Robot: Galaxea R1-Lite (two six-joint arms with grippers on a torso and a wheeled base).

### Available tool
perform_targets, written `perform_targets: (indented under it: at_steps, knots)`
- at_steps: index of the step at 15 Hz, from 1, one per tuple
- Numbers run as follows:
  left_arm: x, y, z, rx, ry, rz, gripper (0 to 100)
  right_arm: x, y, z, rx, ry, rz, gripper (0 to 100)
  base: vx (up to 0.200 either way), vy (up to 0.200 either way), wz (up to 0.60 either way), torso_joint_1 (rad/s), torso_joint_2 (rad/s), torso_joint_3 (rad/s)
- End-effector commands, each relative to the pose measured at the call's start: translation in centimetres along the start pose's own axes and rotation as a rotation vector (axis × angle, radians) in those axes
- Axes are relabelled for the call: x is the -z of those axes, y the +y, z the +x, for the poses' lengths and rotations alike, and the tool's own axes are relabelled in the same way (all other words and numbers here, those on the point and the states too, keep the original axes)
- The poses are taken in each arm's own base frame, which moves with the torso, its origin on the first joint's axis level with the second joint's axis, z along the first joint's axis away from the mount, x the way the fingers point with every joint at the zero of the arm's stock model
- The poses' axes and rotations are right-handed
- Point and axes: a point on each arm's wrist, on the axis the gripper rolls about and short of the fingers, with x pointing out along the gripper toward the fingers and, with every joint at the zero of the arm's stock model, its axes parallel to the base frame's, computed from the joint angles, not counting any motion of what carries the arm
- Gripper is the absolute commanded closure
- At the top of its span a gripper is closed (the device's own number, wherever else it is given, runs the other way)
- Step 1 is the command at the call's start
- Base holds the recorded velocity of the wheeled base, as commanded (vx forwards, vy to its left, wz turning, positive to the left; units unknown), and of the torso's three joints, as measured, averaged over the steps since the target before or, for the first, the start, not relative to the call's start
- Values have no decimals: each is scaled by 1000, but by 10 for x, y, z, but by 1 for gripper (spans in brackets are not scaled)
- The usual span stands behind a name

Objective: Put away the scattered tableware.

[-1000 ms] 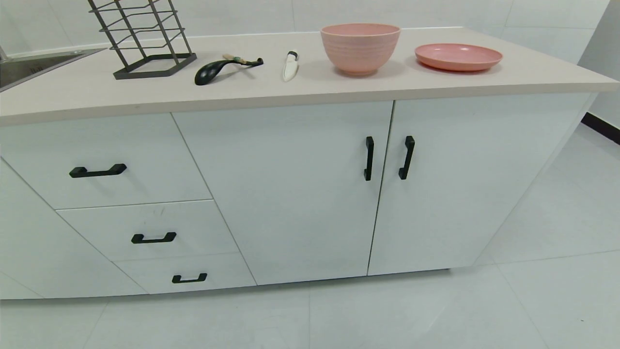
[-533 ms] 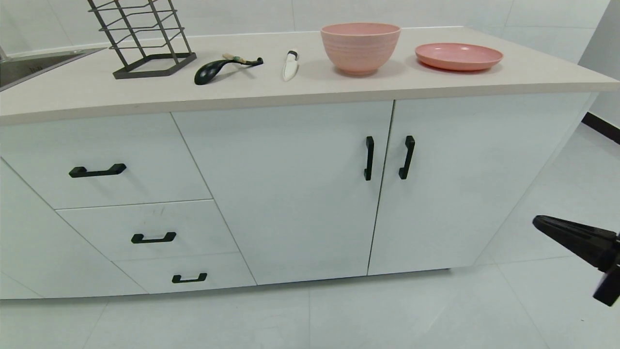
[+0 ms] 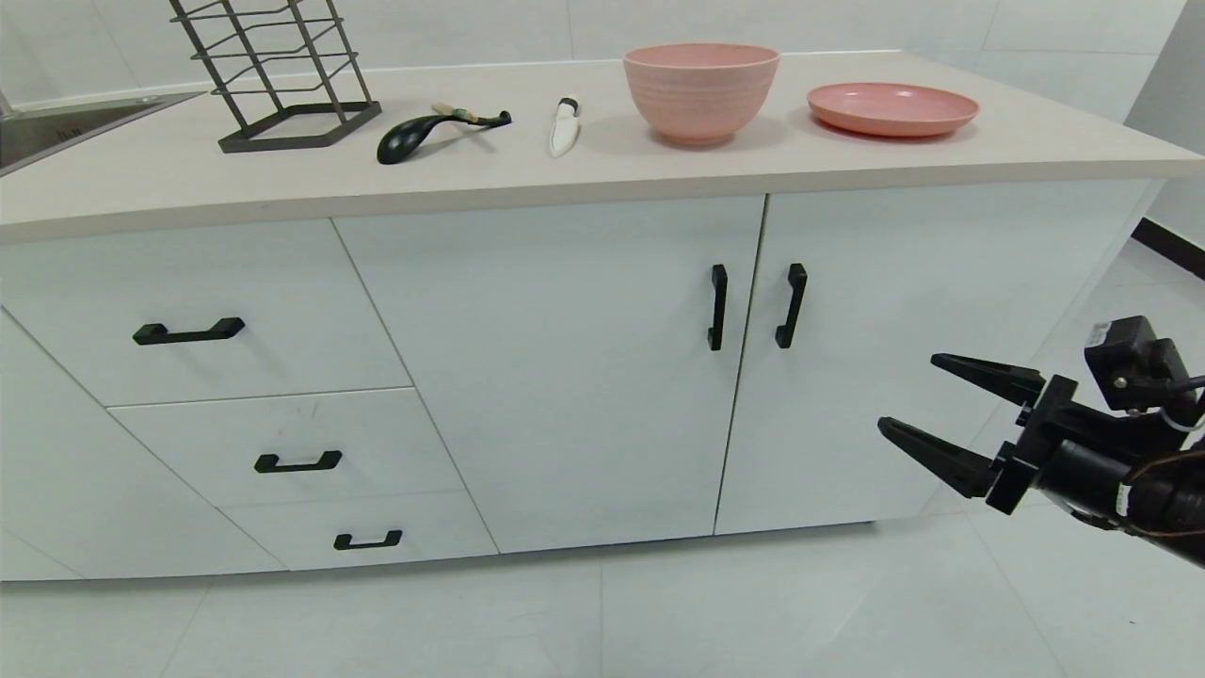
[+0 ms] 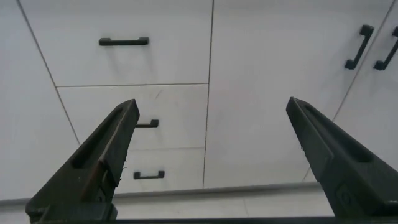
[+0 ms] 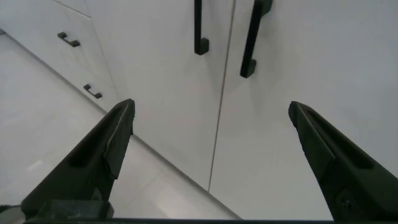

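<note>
Fingers [image 3: 932,450] gaped empty on right gripper [image 3: 906,391] and left gripper [image 4: 211,106]; pink bowl [image 3: 700,89], likely light and rigid, suited a rim hold.

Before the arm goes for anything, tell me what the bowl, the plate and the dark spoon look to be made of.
Bowl: likely matte plastic or a fibre composite; even pink, faint ridged bands, no glare.
Plate: the same matte pink, probably the same stuff.
Spoon: black and rather shiny on its scoop; glazed ceramic or plastic, cannot tell which.
</note>
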Motion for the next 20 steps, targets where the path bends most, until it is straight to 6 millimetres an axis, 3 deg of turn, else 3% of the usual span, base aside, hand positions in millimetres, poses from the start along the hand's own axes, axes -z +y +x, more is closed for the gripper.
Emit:
perform_targets:
  at_steps: [1, 3, 6, 8, 11, 13, 15, 16, 17, 20]
  knots:
    - [-22, -2, 16, 41, 63, -2, 0, 13, -6, 17, -28, 23, 16, 0, 0, 0, 0, 0, 0, 0]
    - [-50, -6, 50, 183, 166, 1, 0, 8, -10, 23, -46, -11, -15, 0, 0, 0, 0, 0, 0, 0]
    - [-66, -18, 124, 542, 221, 75, 0, 0, -13, 28, -87, -58, -43, 0, 0, 0, 0, 0, 0, 0]
    - [-54, -24, 173, 717, 183, 136, 0, 3, -14, 31, -108, -61, -43, 0, 0, 0, 0, 0, 0, 0]
    - [-28, -32, 223, 908, 93, 167, 0, 2, -18, 38, -128, -81, -59, 0, 0, 0, 0, 0, 0, 0]
    - [-15, -41, 237, 992, 62, 158, 0, 2, -17, 44, -146, -89, -73, 0, 0, 0, 0, 0, 0, 0]
    - [-1, -79, 260, 1184, -22, 138, 0, 3, -15, 58, -184, -105, -82, 0, 0, 0, 0, 0, 0, 0]
    - [1, -84, 264, 1204, -32, 134, 0, 5, -15, 61, -188, -105, -82, 0, 0, 0, 0, 0, 0, 0]
    - [9, -107, 274, 1281, -41, 109, 0, 8, -17, 73, -201, -114, -86, 0, 0, 0, 0, 0, 0, 0]
    - [20, -147, 279, 1372, 30, -6, 0, 11, -24, 91, -204, -135, -92, 0, 0, 0, 0, 0, 0, 0]
